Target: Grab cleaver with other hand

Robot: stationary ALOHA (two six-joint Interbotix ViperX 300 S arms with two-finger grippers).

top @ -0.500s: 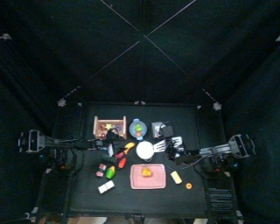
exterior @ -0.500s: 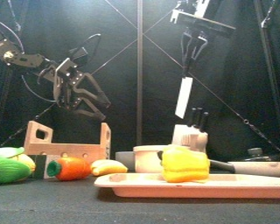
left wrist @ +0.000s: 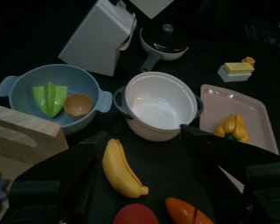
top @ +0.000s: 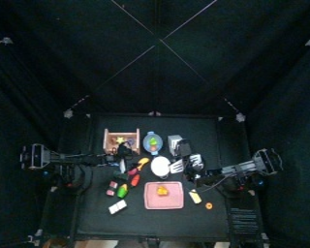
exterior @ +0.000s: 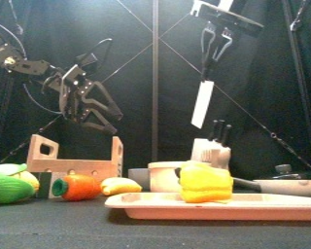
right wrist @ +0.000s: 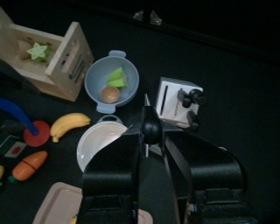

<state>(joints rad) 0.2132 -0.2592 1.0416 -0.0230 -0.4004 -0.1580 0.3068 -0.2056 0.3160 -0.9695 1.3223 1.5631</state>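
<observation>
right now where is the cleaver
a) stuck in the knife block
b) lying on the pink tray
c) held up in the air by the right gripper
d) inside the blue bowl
c: in the front view the cleaver hangs blade down, well above the table, clamped in the right gripper; the pink tray holds only the yellow pepper.

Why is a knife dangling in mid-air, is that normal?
That is the odd bit: the right claw holds the cleaver high above the knife block, blade hanging down. Everything else sits tidily on the table.
</observation>
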